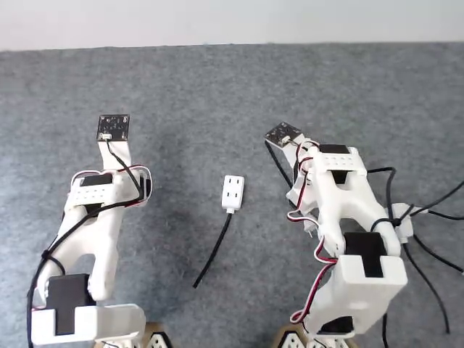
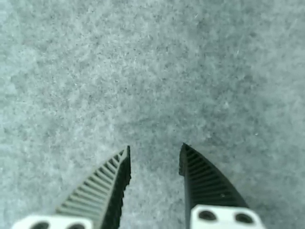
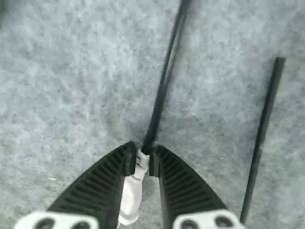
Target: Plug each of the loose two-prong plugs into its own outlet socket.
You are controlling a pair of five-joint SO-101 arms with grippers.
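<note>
Right tool (image 3: pixel 142 149) is clenched on a small white plug (image 3: pixel 133 191). Its two black ribbed fingers (image 3: pixel 186 186) press on the plug from both sides, and the plug body sits between them, with its far end just at the fingertips. From that end a thin black cord (image 3: pixel 162 90) leaves the plug and runs away from the tool across the grey tabletop (image 3: pixel 62 86). I cannot tell if the plug touches the tabletop or hangs a little over it, and its prongs are hidden between the fingers. A second black cord (image 3: pixel 263 133) lies on the tabletop beside the first one but apart from it, and one end of it can be seen.

Left tool (image 2: pixel 155 148) is released. Its fingers (image 2: pixel 109 186) stand apart, and the gap between them shows plain grey tabletop.

From the high camera, a white outlet strip (image 1: pixel 233 193) lies flat on the tabletop between the two arms, with its slots facing up. The strip's cord (image 1: pixel 216 248), also black, goes from the near end of the strip toward the front edge of the tabletop and ends loose well short of it. The left arm (image 1: pixel 98 217) stands apart from the strip on one side, and the right arm (image 1: pixel 341 210) stands on the other side.
</note>
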